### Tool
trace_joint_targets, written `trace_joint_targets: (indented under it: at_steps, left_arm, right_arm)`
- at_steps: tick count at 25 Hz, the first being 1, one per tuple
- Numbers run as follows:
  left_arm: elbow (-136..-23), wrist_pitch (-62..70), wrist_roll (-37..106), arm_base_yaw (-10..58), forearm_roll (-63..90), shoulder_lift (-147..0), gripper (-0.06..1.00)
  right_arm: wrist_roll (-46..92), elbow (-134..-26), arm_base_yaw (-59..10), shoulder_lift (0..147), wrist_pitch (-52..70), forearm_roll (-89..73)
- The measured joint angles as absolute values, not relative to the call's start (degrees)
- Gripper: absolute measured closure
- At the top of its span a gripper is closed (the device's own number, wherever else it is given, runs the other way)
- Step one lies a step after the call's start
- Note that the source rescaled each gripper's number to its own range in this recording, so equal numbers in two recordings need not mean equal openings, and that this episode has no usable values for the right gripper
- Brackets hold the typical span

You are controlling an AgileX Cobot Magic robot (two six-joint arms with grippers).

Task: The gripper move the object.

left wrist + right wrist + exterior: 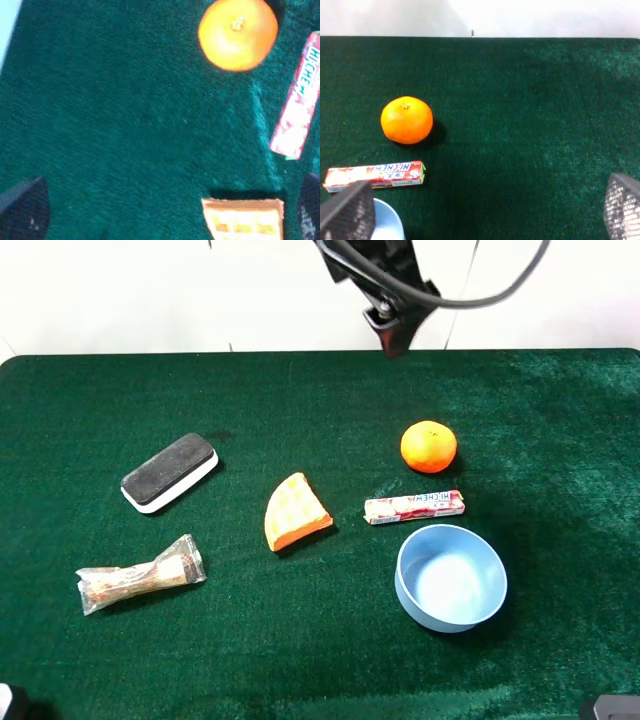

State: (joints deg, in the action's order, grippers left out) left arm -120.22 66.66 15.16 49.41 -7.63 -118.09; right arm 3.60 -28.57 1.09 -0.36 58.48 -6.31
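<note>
The orange fruit (429,446) lies on the green cloth right of the middle, apart from everything else. It also shows in the left wrist view (238,34) and in the right wrist view (406,120). A black arm with cables ends in a dark claw (392,335) at the top middle of the high view, well clear of the fruit. My left gripper (167,212) is open and empty, high above the cloth. My right gripper (480,210) is open and empty, with the fruit off to one side ahead of it.
A Hi-Chew candy stick (414,506) lies just in front of the fruit, with a light blue bowl (494,612) in front of that. An orange waffle wedge (296,512) lies mid-table. A board eraser (168,472) and a wrapped snack (140,575) lie to the left.
</note>
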Motion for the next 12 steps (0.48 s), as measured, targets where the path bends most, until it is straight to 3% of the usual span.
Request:
trace_joint_targets:
  at_steps: [5, 12]
  left_arm:
    - [-116.9, 66.7, 15.0, 48.5, -7.7, -114.1, -0.06]
    - [-99.0, 66.6, 14.5, 44.7, -7.5, -102.2, -0.06]
  right_arm:
    - [3.6, -28.6, 1.1, -0.4, 58.5, -6.3]
    - [3.6, -28.6, 1.1, -0.4, 58.5, -6.3]
